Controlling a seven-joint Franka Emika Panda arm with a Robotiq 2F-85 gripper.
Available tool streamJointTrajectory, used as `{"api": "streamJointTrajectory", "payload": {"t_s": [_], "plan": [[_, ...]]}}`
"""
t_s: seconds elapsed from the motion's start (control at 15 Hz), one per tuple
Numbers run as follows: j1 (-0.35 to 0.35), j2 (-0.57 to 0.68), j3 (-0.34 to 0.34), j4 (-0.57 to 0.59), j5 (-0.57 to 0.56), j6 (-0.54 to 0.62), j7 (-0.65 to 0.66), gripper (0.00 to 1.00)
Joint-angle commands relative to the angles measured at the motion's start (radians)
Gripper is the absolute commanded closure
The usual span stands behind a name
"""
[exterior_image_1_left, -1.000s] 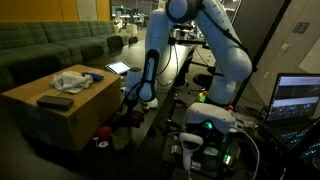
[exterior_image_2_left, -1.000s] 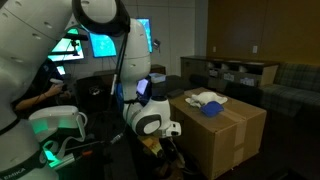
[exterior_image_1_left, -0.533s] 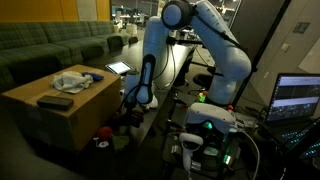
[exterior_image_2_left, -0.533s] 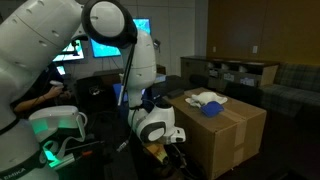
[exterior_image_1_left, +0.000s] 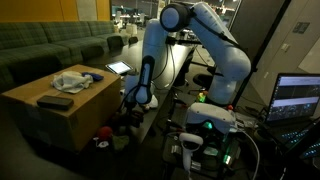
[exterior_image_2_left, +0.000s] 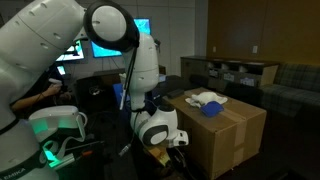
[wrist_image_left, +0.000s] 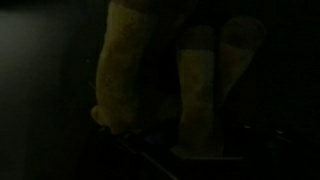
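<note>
Pincer: my gripper (exterior_image_2_left: 175, 152) hangs low; I cannot tell its opening, too dark.
Nearest thing: dim yellowish object (wrist_image_left: 125, 70), close before my wrist camera.
Beside: brown cardboard box (exterior_image_2_left: 235, 140), bearing white crumpled cloth (exterior_image_2_left: 208, 100).

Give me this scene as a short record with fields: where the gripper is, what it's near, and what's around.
gripper: gripper low beside the cardboard box, just above the table
jaws: too dark to tell
nearest thing: yellow object, dim in the wrist view
box top: white cloth, dark flat object
table: red and white object
background: sofa, laptop
</note>
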Motion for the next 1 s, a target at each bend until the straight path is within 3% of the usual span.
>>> {"api": "streamJointTrajectory", "payload": {"t_s": [0.0,0.13,0.27,0.6,0.93], "plan": [[0.011,0.008,-0.013,0.010,0.005,0.016,-0.011,0.80],[0.019,-0.013,-0.016,-0.005,0.008,0.007,-0.004,0.95],[0.016,-0.039,-0.008,-0.022,0.009,-0.011,-0.004,1.00],[-0.023,-0.156,0.044,-0.104,0.009,-0.096,-0.016,1.00],[-0.075,-0.362,0.133,-0.229,0.044,-0.248,-0.029,1.00]]}}
